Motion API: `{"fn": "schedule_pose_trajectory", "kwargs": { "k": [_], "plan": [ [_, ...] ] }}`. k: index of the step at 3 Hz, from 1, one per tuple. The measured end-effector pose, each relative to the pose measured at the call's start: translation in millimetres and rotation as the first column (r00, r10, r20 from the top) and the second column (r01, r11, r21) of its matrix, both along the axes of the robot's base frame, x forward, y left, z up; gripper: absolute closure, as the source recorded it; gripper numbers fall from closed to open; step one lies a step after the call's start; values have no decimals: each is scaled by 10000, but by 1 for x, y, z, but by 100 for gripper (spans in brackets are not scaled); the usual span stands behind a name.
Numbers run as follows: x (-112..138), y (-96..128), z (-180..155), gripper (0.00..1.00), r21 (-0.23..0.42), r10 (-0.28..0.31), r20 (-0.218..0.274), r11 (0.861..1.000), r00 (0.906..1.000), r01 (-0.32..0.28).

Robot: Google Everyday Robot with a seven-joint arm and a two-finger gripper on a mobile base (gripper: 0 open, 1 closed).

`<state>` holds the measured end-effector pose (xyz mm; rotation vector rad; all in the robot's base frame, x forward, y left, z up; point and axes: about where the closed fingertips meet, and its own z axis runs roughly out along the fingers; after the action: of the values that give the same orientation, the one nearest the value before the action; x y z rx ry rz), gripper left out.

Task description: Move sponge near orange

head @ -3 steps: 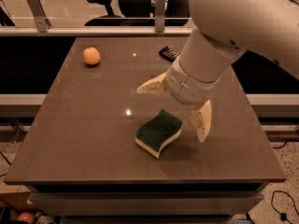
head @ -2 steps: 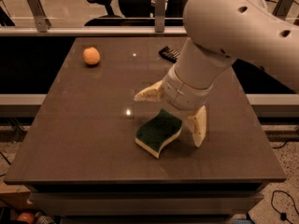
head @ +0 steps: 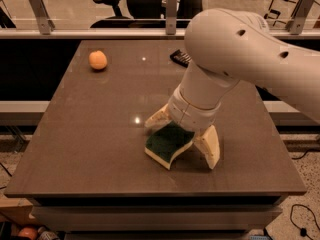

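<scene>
The gripper [head: 182, 143] hung low over the table [head: 85, 139], with its two pale fingers [head: 211, 148] spread wide apart and clamped on nothing. The sponge [head: 165, 145] lay flat on the table in the gap between them, its dark green side up and its pale yellow foam edge showing along the side nearest the camera. One finger stood just beside the sponge's far edge, with its tip pointing down at the tabletop. The other stood just beside the sponge's near right corner, and its tip reached down to about the level of the surface. Whether either finger actually touched the sponge could not be told. The thick white arm [head: 235, 49] rose from the wrist above the fingers and hid the back part of the sponge. The orange [head: 98, 60] sat well apart from both fingers, far beyond the farther one and toward the back left corner of the table as the camera saw it. A black remote [head: 179, 57] lay at the table's back edge, also well beyond the fingers and partly hidden behind the arm. A bright spot of reflected light showed on the tabletop just beside the farther finger.
</scene>
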<state>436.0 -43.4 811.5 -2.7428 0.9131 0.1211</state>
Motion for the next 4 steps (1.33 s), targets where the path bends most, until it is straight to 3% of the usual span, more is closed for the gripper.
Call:
{"fn": "schedule_pose_trajectory", "kwargs": {
  "k": [3,4],
  "plan": [
    [-1,0,9,87,-13,-15,-12,10000,10000,15],
    [-1,0,10,100,-13,-15,-12,10000,10000,15]
  ]
}}
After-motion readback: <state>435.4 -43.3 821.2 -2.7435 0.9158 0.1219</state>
